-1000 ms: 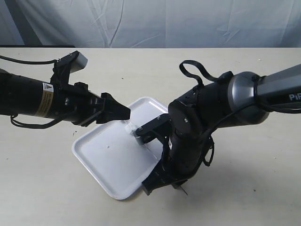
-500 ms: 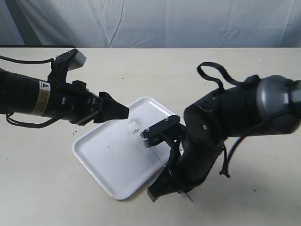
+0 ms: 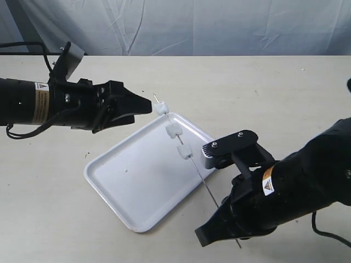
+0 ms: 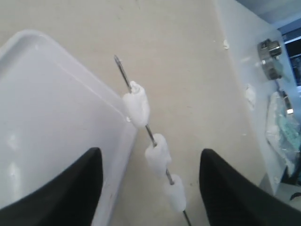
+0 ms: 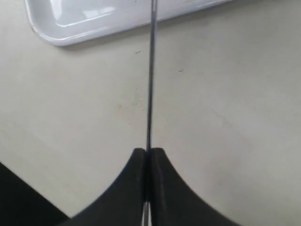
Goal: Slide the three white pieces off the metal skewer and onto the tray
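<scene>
nearest the exterior camera, the right gripper (image 5: 147, 157) is pinched tight on the lower end of the metal skewer (image 3: 203, 181). its 2 black fingers (image 5: 129, 181) press together with the rod between them, and a short end of the rod pokes out below the arm. from there the skewer slants up and away, lifted off the table (image 3: 285, 93), and crosses the right rim of the tray (image 3: 118, 170), which lies flat on the table. all 3 white pieces (image 3: 173, 130) are threaded on the upper half of the rod, set apart from each other. the lowest piece (image 3: 184, 150) and the middle one show against the tray's far corner. the top piece (image 3: 160, 108) shows just past the rim, with the pointed tip sticking out beyond it. the left gripper (image 3: 143, 105) is level with the top piece and just beside it. in the left wrist view its fingers (image 4: 77, 186) stand wide apart, 1 on each side of the threaded rod, touching neither rod nor pieces. behind the table hangs a creased pale cloth (image 3: 192, 27).
</scene>
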`<state>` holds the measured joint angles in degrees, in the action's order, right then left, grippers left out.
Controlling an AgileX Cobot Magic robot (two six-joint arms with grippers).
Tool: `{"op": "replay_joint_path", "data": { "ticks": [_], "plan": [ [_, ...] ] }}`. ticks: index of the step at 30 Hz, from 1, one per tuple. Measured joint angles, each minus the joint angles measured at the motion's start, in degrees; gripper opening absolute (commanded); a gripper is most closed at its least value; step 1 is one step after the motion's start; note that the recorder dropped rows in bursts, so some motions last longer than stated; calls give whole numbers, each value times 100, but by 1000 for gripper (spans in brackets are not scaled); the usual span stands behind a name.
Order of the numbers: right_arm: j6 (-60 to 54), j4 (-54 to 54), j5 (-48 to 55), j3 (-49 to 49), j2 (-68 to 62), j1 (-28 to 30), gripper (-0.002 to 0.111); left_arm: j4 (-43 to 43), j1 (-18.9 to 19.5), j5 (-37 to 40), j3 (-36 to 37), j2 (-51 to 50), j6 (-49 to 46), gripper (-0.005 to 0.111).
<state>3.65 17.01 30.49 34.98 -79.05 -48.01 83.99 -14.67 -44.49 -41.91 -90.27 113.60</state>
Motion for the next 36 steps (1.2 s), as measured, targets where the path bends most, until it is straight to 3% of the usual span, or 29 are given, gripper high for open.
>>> {"op": "replay_joint_path", "data": {
  "ticks": [4,20,36],
  "plan": [
    [-34,348,0,-28,198,0,-1,-319,-15,-293,0,-12,-209,41],
    [-657,1230,196,-37,407,0,-1,-1129,-15,-877,0,-566,-851,41],
    [-1072,1699,207,-37,407,0,-1,-1314,-15,-701,0,-566,-1065,41]
  ]
}}
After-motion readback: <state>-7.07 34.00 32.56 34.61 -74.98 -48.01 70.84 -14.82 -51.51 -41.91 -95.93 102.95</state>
